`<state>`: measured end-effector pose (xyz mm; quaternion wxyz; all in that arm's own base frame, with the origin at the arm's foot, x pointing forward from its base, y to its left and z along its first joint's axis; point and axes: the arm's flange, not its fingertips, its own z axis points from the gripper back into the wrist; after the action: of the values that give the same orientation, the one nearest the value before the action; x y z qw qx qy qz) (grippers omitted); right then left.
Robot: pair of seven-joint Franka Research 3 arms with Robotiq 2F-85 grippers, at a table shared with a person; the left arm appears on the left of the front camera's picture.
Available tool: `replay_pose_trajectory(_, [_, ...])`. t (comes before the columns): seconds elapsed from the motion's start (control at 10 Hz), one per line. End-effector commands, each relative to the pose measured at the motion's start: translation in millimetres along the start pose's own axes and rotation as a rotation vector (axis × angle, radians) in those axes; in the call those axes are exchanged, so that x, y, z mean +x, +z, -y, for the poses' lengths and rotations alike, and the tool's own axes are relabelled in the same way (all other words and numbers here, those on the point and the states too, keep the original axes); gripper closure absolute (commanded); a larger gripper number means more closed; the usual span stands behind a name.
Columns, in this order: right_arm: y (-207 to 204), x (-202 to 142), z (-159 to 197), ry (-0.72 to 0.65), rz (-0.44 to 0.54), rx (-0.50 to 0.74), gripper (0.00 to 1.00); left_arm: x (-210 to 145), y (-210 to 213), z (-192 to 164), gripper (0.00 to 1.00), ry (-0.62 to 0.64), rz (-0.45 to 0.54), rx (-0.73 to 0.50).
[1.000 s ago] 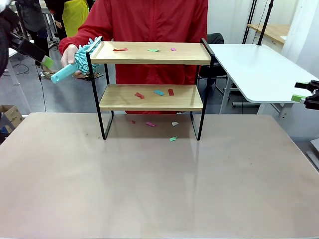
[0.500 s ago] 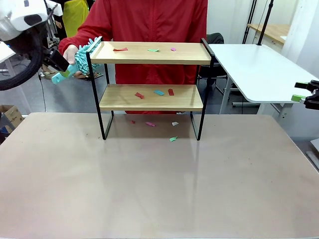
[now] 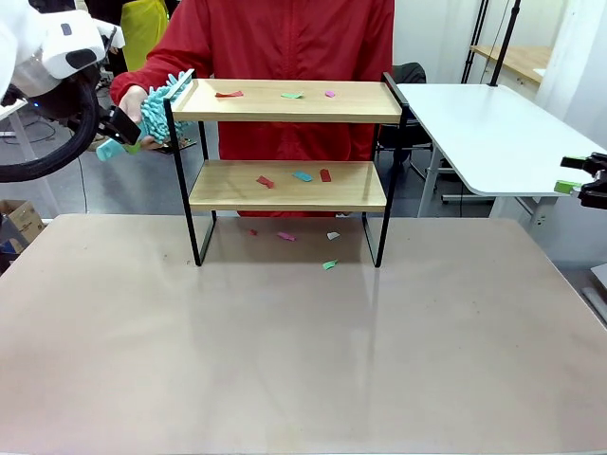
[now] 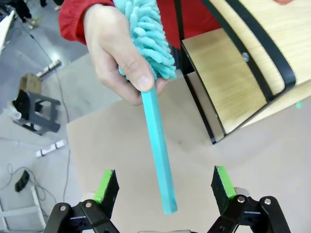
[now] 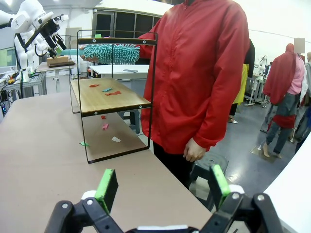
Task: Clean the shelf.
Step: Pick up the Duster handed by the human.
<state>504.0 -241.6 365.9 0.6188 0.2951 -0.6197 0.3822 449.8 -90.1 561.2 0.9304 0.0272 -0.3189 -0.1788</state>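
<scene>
Tabletop [image 3: 285,360] of pale beige is seen across the front view, and the shelf [image 3: 351,101] is stood upright on its far half, near the middle, with its four black legs on the surface. Behind the shelf a person [image 3: 285,38] in a red jacket is placed at the far edge. The white left arm [image 3: 57,47] is brought in from the left side, above and beyond the shelf's left end. A teal duster [image 4: 155,131] is held out by the person's hand [image 4: 121,53], which is wrapped around it where the fluffy head meets the handle; the head is laid against the left end of the top board. The left gripper [image 4: 165,187] is spread wide, and the free end of the handle is found between its green pads without being touched by either. The right gripper [image 5: 160,187] is likewise held fully open with nothing in it, off the table's right edge and well apart from the shelf. Small paper scraps [image 3: 302,175] are scattered on both boards and on the tabletop beneath.
</scene>
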Motion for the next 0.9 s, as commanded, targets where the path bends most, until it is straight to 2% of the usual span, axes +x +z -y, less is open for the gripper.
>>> replay_pose_trajectory(0.0, [-2.1, 4.1, 0.2, -0.014, -0.015, 0.0, 0.0, 7.2, -1.8, -0.6, 0.0, 0.027, 0.003, 0.043])
replay_pose_trajectory(0.1, [-2.1, 4.1, 0.2, -0.014, -0.015, 0.0, 0.0, 7.5, -3.0, -1.1, 0.0, 0.031, -0.004, 0.04])
replay_pose_trajectory(0.2, [-2.1, 4.1, 0.2, -0.014, -0.015, 0.0, 0.0, 7.8, -3.0, -1.7, 0.59, 0.029, -0.009, 0.023])
replay_pose_trajectory(0.3, [-2.1, 4.1, 0.2, -0.014, -0.015, 0.0, 0.0, 9.0, -3.9, -1.9, 0.59, 0.029, -0.028, 0.013])
replay_pose_trajectory(0.4, [-2.1, 4.1, 0.2, -0.014, -0.015, 0.0, 0.0, 9.9, -4.8, -2.5, 1.0, 0.029, -0.034, 0.011])
replay_pose_trajectory(0.5, [-2.1, 4.1, 0.2, -0.014, -0.015, 0.0, 0.0, 11.1, -6.0, -3.5, 0.64, 0.032, -0.047, 0.004])
replay_pose_trajectory(0.6, [-2.1, 4.1, 0.2, -0.014, -0.015, 0.0, 0.0, 11.3, -7.5, -5.1, 1.0, 0.046, -0.049, 0.0])
replay_pose_trajectory(0.8, [-2.1, 4.1, 0.2, -0.014, -0.015, 0.0, 0.0, 11.1, -8.9, -4.3, 1.0, 0.067, -0.057, -0.013])
